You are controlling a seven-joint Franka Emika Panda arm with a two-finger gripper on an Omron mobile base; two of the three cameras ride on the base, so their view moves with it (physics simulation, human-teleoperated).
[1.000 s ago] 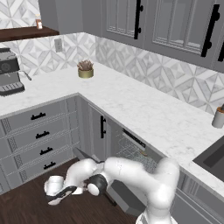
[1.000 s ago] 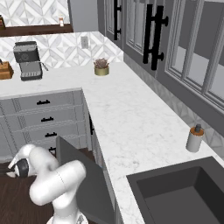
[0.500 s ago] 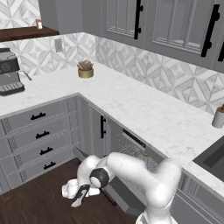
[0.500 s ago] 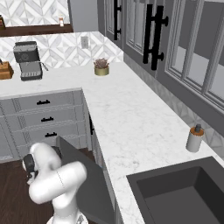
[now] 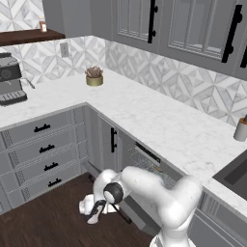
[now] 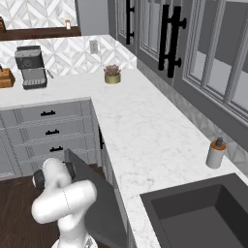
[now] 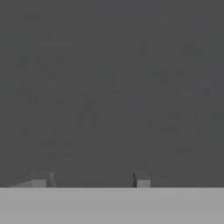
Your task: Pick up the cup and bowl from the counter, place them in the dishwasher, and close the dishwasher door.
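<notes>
1. I see the gripper (image 5: pixel 94 215) low over the dark floor (image 5: pixel 43 222), at about 7 o'clock in the left base view, under the door (image 6: pixel 99 203).
2. Gripper state: I cannot tell. In the hand view two finger tips (image 7: pixel 142 180) show apart against a flat grey surface, with nothing visible between them, but the picture is blurred and the surface cannot be identified.
3. The door stands partly open, tilted. In the right base view the forearm shows in front of it; the arm's elbow shows at 8 o'clock.
4. The dishwasher (image 5: pixel 153 166) sits under the counter (image 5: pixel 159 120); I can make out wire rack behind the arm, but not what lies in it.
5. On the counter: a potted plant (image 5: pixel 94 76) at 11 o'clock, a coffee machine (image 5: pixel 10 79) cut off at the left edge, a soap dispenser (image 6: pixel 215 152) near the sink (image 6: pixel 203 215).
</notes>
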